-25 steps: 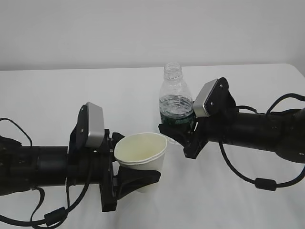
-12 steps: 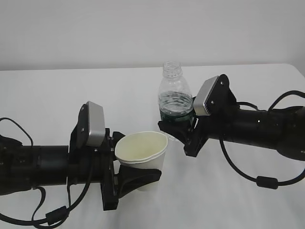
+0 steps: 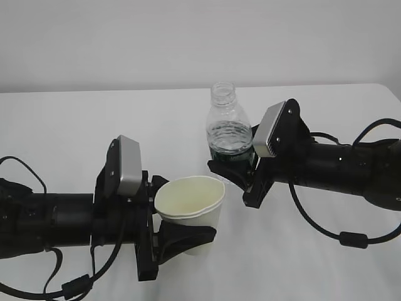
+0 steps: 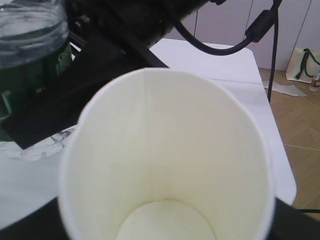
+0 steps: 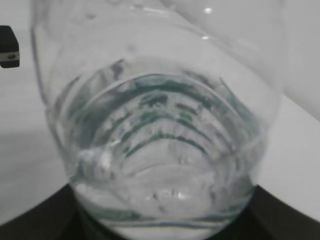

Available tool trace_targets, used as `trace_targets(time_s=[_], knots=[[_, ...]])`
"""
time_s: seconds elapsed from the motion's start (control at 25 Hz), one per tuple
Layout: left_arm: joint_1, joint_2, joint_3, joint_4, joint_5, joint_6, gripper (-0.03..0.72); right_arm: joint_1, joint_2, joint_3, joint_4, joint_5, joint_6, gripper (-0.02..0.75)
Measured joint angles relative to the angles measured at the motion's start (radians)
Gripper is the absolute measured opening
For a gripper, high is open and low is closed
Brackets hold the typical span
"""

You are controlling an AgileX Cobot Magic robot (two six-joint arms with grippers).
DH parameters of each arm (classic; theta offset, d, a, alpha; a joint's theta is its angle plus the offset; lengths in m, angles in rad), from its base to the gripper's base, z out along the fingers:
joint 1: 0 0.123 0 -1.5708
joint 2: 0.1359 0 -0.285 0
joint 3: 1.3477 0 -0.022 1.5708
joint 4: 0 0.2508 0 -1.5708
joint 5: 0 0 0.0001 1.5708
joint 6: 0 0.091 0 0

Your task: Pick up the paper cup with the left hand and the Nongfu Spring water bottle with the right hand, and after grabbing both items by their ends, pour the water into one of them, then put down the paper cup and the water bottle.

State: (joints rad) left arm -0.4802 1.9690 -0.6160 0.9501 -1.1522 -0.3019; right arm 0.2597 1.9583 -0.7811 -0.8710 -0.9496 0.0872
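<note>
My left gripper (image 3: 183, 216) is shut on the small white paper cup (image 3: 191, 208), holding it upright by its lower half; one black finger (image 3: 188, 236) shows in front of it. The left wrist view looks down into the cup (image 4: 165, 170), which is empty and pale yellowish. My right gripper (image 3: 232, 168) is shut on the clear Nongfu Spring water bottle (image 3: 229, 125) at its dark green label band. The bottle stands nearly upright and capless, with water (image 3: 229, 139) in its lower part. It fills the right wrist view (image 5: 160, 125). Cup and bottle are close together, apart.
Both arms reach in low over the white table (image 3: 156, 119), trailing black cables (image 3: 341, 238). A plain wall stands behind. In the left wrist view the table's right edge (image 4: 280, 150) drops to a wooden floor with a bag (image 4: 302, 65).
The left arm has shifted slightly right with the cup. The bottle has tilted slightly left toward the cup. Both grips are unchanged.
</note>
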Motion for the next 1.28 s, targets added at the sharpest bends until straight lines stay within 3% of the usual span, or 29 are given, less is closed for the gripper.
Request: trace_targets(time_s=[1.28], knots=[[0.000, 0.000, -0.040, -0.004, 0.042, 0.000, 0.452, 0.000, 0.000, -0.001, 0.108, -0.012, -0.440, 0.455]])
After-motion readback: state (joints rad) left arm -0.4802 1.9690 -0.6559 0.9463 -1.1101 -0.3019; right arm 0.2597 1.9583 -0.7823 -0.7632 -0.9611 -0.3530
